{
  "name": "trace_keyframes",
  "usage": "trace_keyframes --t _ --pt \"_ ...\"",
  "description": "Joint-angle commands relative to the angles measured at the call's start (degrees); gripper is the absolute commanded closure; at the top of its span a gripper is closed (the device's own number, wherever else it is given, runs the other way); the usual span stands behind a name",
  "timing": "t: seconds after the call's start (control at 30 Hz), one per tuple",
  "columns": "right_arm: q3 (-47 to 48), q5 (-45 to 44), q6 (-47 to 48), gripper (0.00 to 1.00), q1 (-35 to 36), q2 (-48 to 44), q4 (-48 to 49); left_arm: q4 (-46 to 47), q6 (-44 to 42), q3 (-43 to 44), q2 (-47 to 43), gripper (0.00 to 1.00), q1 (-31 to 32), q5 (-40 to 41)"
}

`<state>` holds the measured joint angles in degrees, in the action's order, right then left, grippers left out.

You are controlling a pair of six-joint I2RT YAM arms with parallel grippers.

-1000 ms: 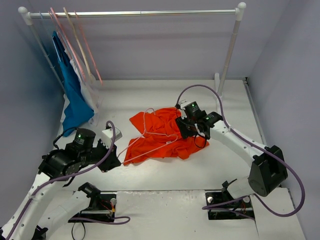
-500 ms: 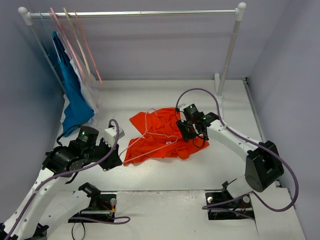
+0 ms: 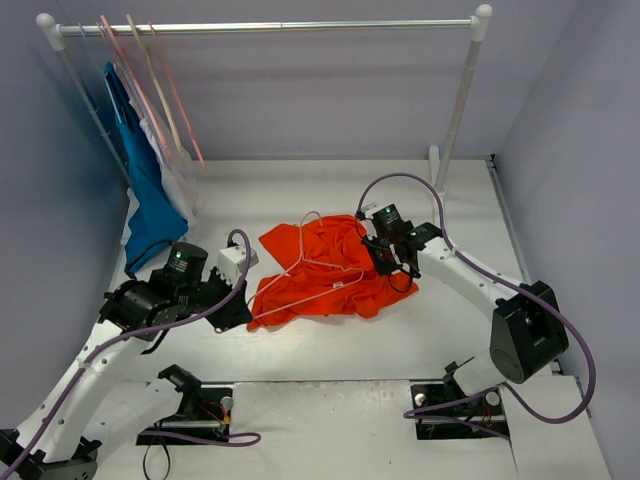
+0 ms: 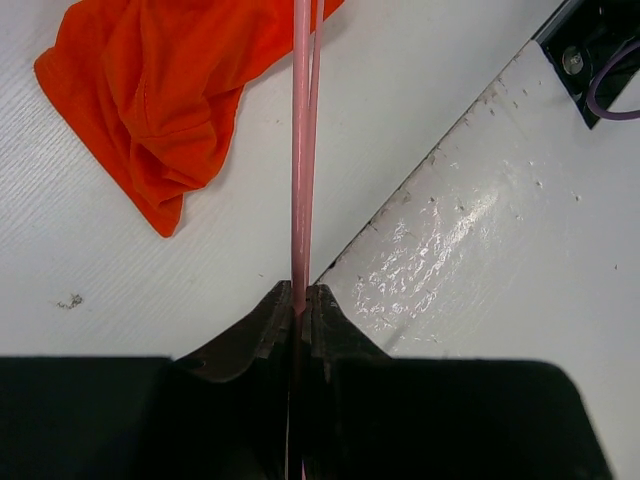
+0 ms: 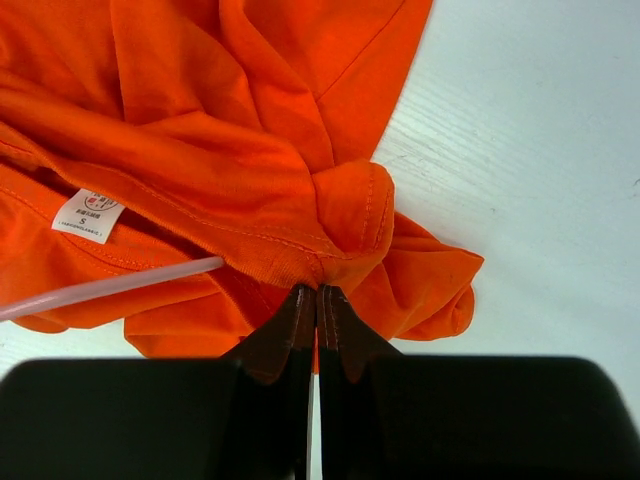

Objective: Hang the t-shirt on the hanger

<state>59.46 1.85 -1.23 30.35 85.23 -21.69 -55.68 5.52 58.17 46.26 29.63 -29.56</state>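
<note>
The orange t-shirt point(image 3: 320, 272) lies crumpled mid-table. The pale-pink hanger point(image 3: 310, 262) lies tilted over it, hook toward the back. My left gripper point(image 3: 236, 310) is shut on the hanger's left corner; in the left wrist view the pink wire point(image 4: 300, 150) runs up from between the shut jaws, with a shirt part point(image 4: 170, 90) at upper left. My right gripper point(image 3: 385, 262) is shut on the shirt's neck edge at its right side; the right wrist view shows the ribbed collar point(image 5: 300, 262) pinched, the white label point(image 5: 88, 216) and a hanger bar point(image 5: 110, 285) entering the cloth.
A clothes rail point(image 3: 270, 27) spans the back, with a blue garment point(image 3: 148, 190), a white garment point(image 3: 182, 185) and spare hangers point(image 3: 160, 100) at its left end. The rail's right post point(image 3: 458, 105) stands behind my right arm. Arm bases point(image 3: 195, 410) sit at the near edge.
My left gripper has moved right and back with the hanger, pushing it farther over the shirt. My right gripper has shifted slightly right and down and closed on the collar.
</note>
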Motion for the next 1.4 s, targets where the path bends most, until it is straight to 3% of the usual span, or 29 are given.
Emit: trace_keyframes --t 0.0,0.73,1.0,1.37 --pt "2.24 -1.06 0.36 1.00 -0.29 -1.21 0.42 4.35 -1.74 2.47 1.02 1.00 0.26 -3.04" --pt "8.12 3.34 0.18 1.00 -0.38 -5.51 -1.68 14.10 0.19 -1.83 1.65 1.00 0.26 -2.52" --pt "12.42 5.36 -0.35 1.00 -0.20 -7.18 -1.95 28.95 5.73 -5.88 0.32 1.00 0.26 -1.80" --pt "26.57 7.47 3.60 1.00 2.52 -6.04 -3.53 45.12 8.10 -7.90 4.27 1.00 3.77 -2.61"
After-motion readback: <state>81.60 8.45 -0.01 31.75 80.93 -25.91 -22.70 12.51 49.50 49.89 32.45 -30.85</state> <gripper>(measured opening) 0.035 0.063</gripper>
